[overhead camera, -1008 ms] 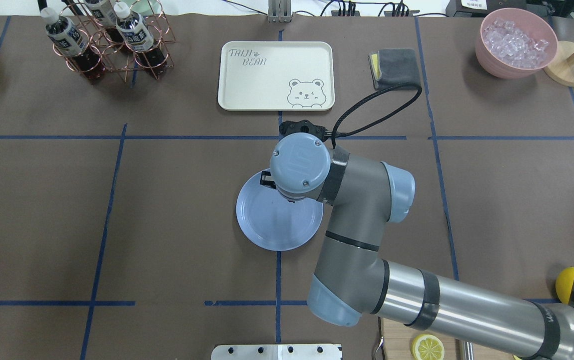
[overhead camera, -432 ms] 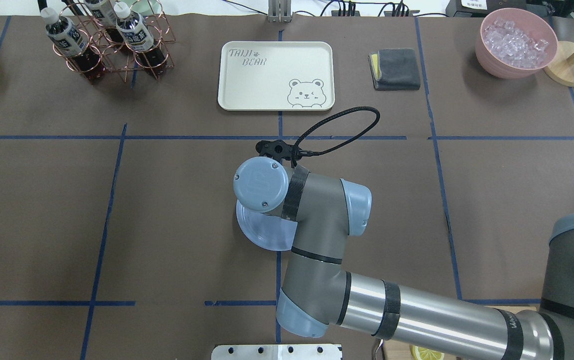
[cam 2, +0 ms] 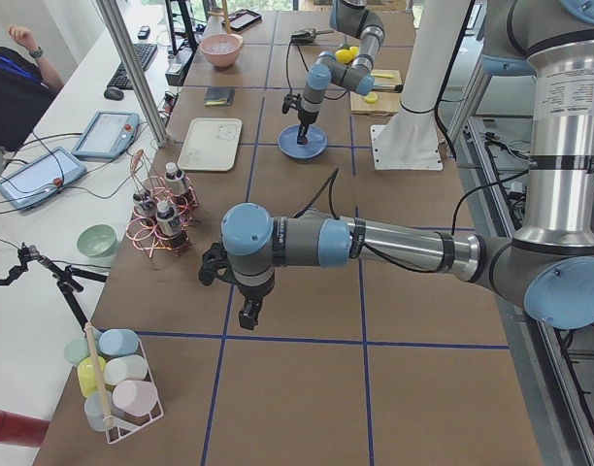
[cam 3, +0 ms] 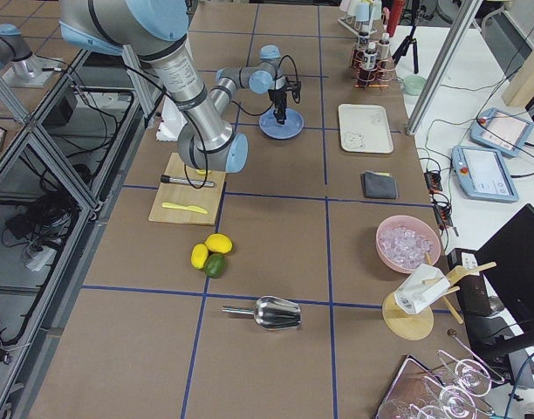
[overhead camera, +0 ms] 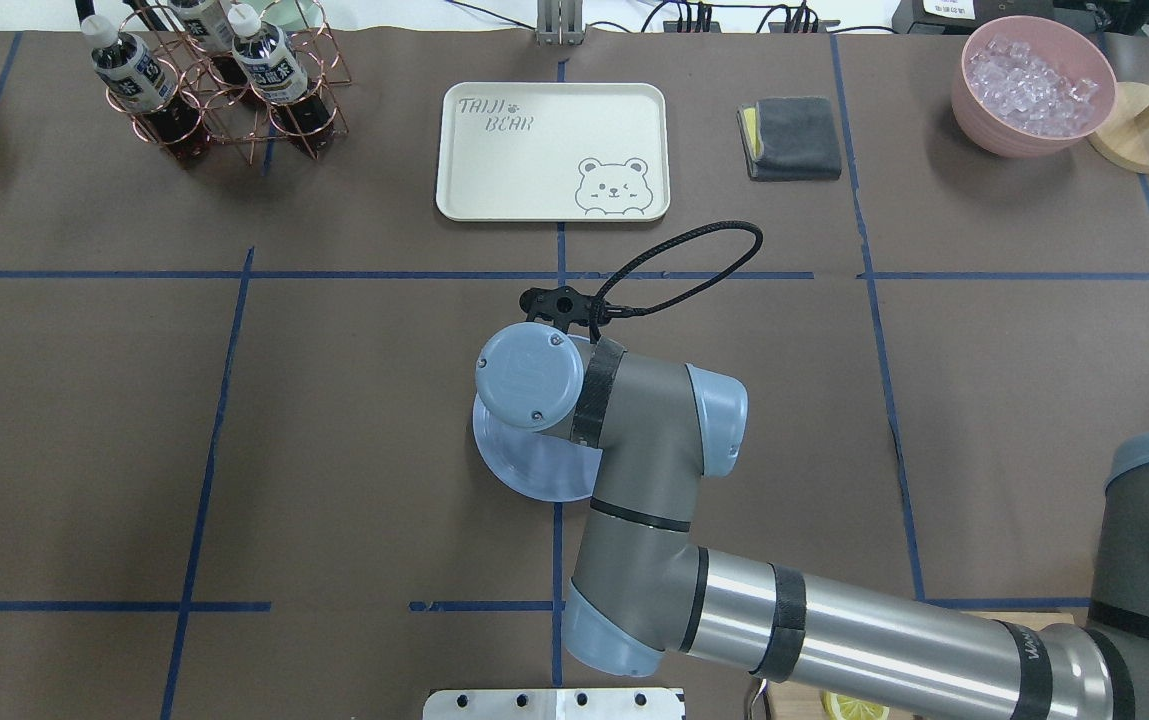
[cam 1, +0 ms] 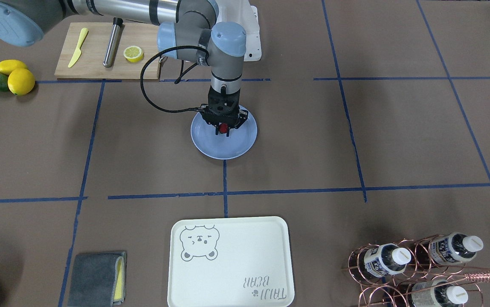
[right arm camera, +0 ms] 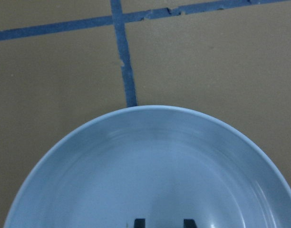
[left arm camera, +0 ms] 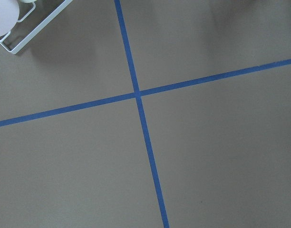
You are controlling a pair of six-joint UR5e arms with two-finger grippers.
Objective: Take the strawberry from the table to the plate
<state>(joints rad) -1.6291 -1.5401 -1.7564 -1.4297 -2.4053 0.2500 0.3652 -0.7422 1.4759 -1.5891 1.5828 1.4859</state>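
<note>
Object: strawberry [cam 1: 224, 127], held over the robot-side half of the plate [cam 1: 210, 147]; cannot tell whether it touches the plate.
Grip: right gripper [cam 1: 224, 131] fingertips pinch the strawberry.
Handling (judged): light, soft and easily bruised. Hold it across the mid-body with minimal squeeze.
Other arm: left gripper [cam 2: 248, 313] over the table [cam 2: 307, 388]; cannot tell how its fingers are set.

plate [overhead camera: 519, 465] half hidden overhead

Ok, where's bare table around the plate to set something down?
Bare table on the robot's left of the plate, out to the bottle rack, and the strip between plate and bear tray. Crowded: the right tool over the plate, and the cutting board corner with lemons.
</note>
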